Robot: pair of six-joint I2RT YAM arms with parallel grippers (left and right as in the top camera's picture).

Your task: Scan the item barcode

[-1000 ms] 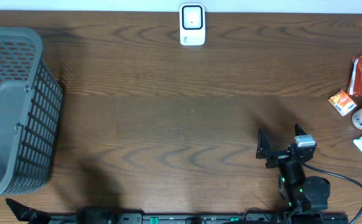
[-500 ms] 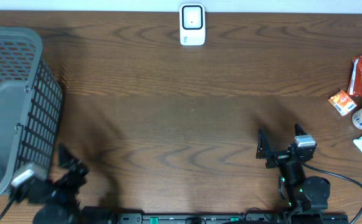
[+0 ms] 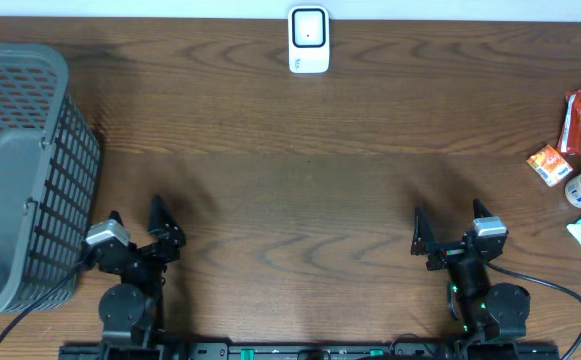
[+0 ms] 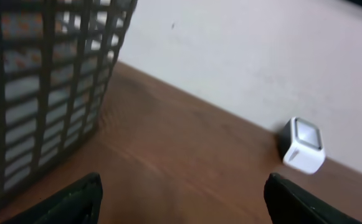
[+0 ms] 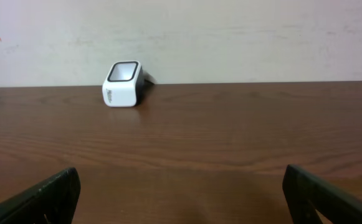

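Your orange packet (image 3: pixel 548 163) sits well right of your right tool (image 3: pixel 450 213), arm tucked low, pointing level, tool spread wide.

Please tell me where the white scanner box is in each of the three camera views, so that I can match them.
Overhead: the scanner stands at top centre, by the far edge of the table.
Left wrist: lower right, near the pale wall.
Right wrist: left of centre, in the upper half.
Shared landmark: the table's far edge against the wall.
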